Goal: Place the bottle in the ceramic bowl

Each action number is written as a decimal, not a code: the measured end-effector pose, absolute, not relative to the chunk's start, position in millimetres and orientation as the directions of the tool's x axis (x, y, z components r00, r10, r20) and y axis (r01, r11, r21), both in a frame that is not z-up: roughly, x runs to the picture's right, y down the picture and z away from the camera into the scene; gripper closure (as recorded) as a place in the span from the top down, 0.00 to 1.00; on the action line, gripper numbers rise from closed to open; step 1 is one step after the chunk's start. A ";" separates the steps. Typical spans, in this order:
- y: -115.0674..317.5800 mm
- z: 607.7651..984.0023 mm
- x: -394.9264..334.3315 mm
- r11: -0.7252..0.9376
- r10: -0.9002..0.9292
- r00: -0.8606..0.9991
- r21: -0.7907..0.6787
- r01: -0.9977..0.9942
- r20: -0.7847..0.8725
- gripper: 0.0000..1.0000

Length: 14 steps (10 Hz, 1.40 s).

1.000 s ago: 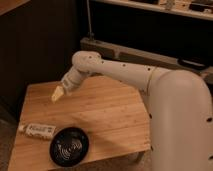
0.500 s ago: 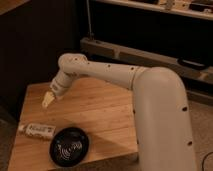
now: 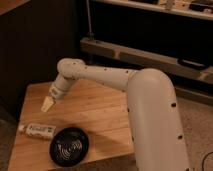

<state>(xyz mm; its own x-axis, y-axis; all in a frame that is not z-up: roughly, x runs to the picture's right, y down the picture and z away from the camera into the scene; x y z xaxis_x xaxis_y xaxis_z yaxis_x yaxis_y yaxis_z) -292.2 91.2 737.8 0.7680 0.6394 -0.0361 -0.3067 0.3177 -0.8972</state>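
Observation:
The bottle (image 3: 38,130) lies on its side near the left front of the wooden table (image 3: 100,110), whitish with a dark-printed label. The ceramic bowl (image 3: 69,146), round and black with faint rings inside, sits just right of it at the table's front. My gripper (image 3: 47,104) hangs above the left part of the table, a little behind and above the bottle, apart from it. Nothing shows in the gripper.
My white arm (image 3: 150,105) reaches in from the right over the table. A dark wall stands behind the table. A metal shelf rail (image 3: 150,55) runs along the back right. The floor (image 3: 200,125) lies to the right.
The gripper has moved left and down toward the front left of the table, closer to the bottle. Bottle and bowl have not moved.

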 end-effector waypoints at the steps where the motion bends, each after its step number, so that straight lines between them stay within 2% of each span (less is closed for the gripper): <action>1: 100.6 737.2 -293.7 0.314 0.631 0.775 -0.903 -0.295 -0.034 0.65; 5: 142.7 732.9 -301.3 0.309 0.567 0.823 -0.919 -0.246 -0.029 0.65; 11: 142.1 732.8 -299.5 0.307 0.570 0.821 -0.918 -0.252 -0.035 0.65; 14: 134.2 729.3 -274.6 0.312 0.576 0.817 -0.927 -0.208 0.010 0.65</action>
<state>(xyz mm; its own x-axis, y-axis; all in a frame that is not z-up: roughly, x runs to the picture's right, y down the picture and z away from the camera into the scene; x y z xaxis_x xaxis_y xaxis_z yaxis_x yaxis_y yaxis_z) -274.6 134.2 729.3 0.8172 0.5763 0.0099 -0.2085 0.3116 -0.9271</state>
